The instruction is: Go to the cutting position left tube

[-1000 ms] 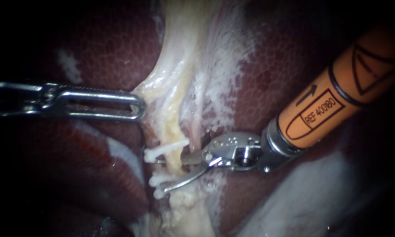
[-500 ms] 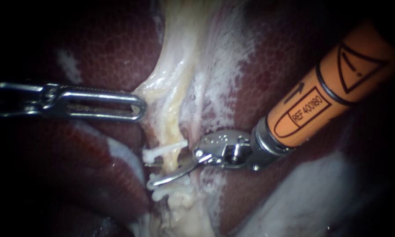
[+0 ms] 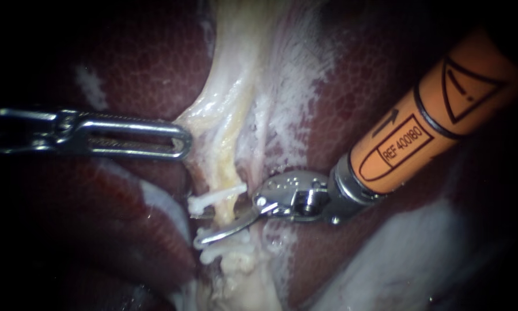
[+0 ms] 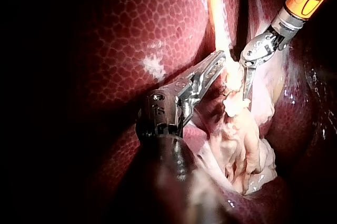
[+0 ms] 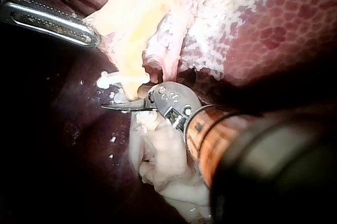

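Your left instrument [image 4: 218, 58] rests its tip against the pale tube [image 4: 218, 13]; your right instrument [image 4: 246, 76], jaws parted, straddles that tube, with liver [image 4: 131, 23] around both.

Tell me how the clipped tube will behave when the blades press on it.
Probably floppy: the tube is a thin, pale strand that curves along its run, so it may give way rather than resist. Likely slippery, as its surface glistens wet. The clips either side of the right instrument's open blades may steady that stretch somewhat.
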